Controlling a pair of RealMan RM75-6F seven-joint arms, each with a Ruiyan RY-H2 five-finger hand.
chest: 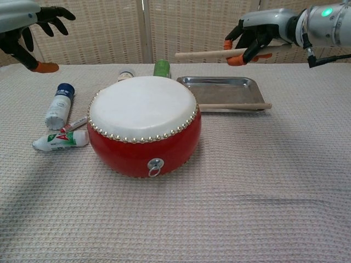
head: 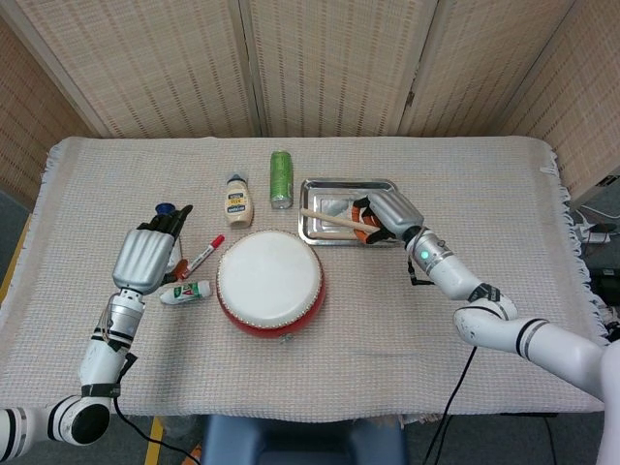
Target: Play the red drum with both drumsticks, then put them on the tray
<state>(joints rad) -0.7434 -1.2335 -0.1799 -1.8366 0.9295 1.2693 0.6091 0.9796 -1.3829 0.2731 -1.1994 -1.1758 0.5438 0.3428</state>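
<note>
A drumstick (chest: 205, 53) is being gripped in the curled fingers (chest: 248, 48) of the right hand (head: 385, 214), jutting leftward above the tray (chest: 189, 80), where a second drumstick (chest: 236, 106) is lying. The left hand (head: 145, 254) is being held empty, fingers spread, left of the red drum (head: 269, 282).

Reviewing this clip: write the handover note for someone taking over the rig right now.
Left hand: holds nothing, fingers apart, raised left of the red drum.
Right hand: grips one drumstick in the air above the tray.
Second drumstick: lying along the tray's near edge.
Done: one stick at the tray.
Left: lower the held stick onto the tray and release it; check that the lying stick sits properly.
</note>
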